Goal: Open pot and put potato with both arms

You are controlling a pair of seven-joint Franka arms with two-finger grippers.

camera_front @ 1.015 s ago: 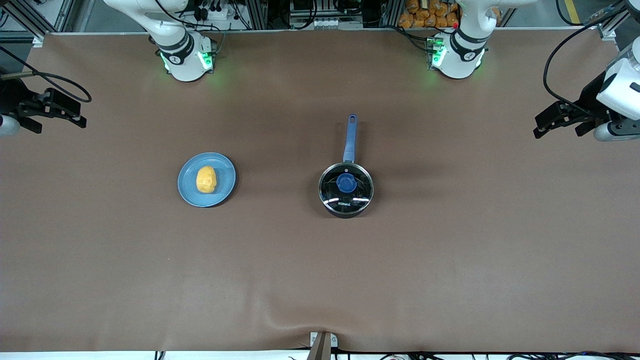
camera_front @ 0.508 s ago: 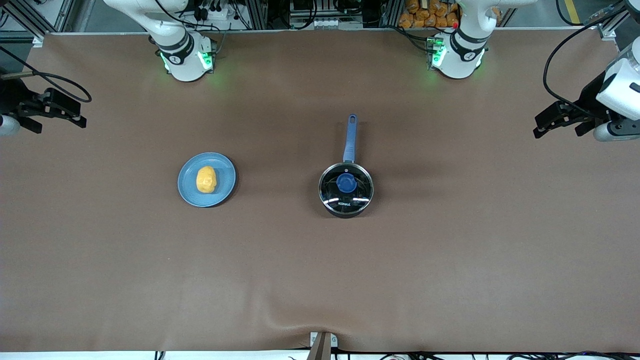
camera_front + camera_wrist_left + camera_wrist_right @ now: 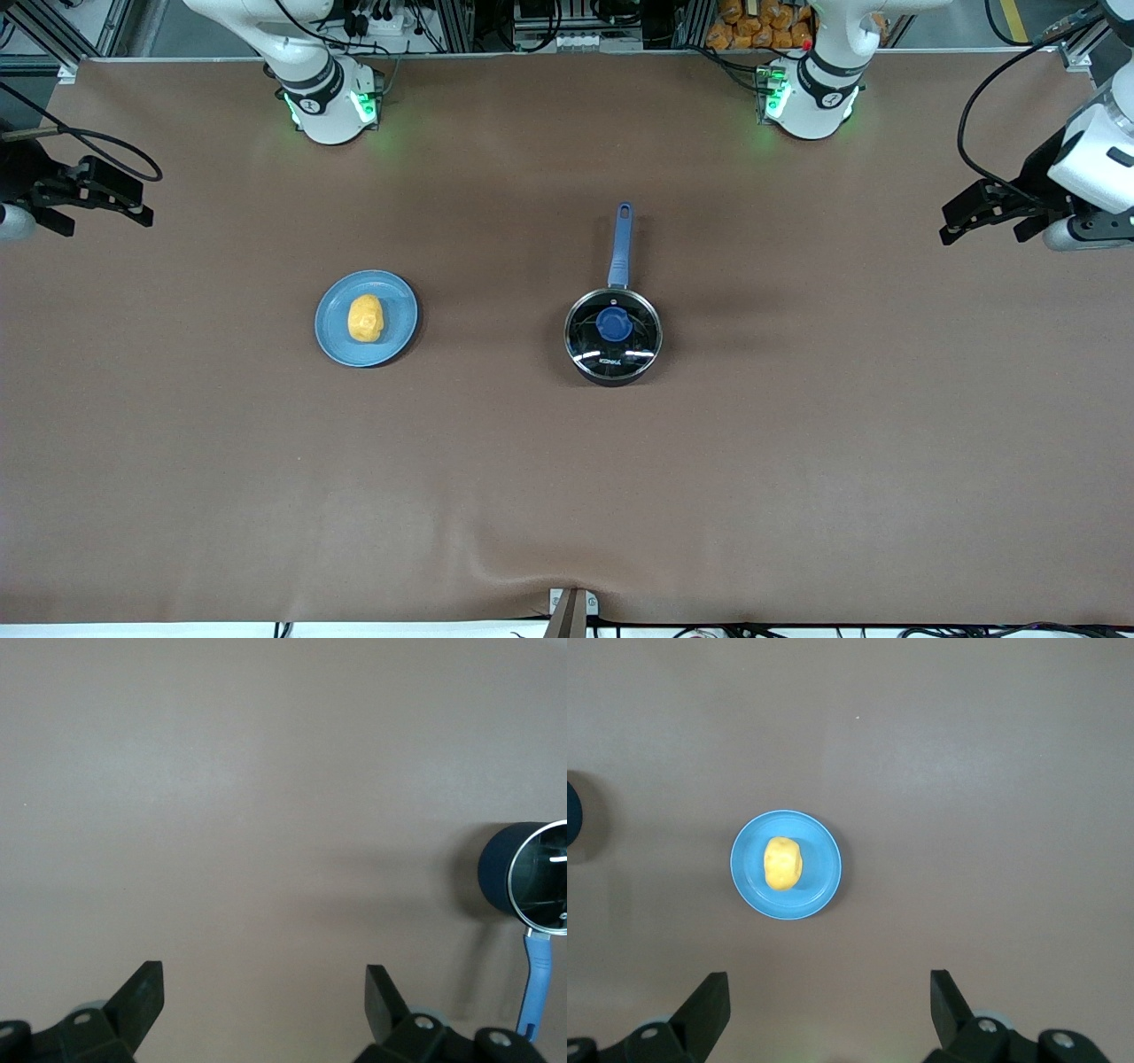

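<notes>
The black pot (image 3: 613, 338) stands mid-table with its glass lid and blue knob (image 3: 613, 324) on, its blue handle (image 3: 620, 244) pointing toward the robot bases. It also shows in the left wrist view (image 3: 528, 877). The yellow potato (image 3: 365, 318) lies on a light-blue plate (image 3: 394, 341) toward the right arm's end, also in the right wrist view (image 3: 782, 863). My left gripper (image 3: 985, 214) hangs open and empty above the table's left-arm end (image 3: 264, 997). My right gripper (image 3: 97, 202) hangs open and empty above the right-arm end (image 3: 830, 1003).
The brown table cover (image 3: 567, 478) lies flat with a small wrinkle at the front edge. The arm bases (image 3: 328, 102) (image 3: 811, 97) stand along the table's top edge in the front view. A small bracket (image 3: 569, 610) sits at the front edge.
My left gripper has shifted a little toward the pot. The right arm, pot and potato have not moved.
</notes>
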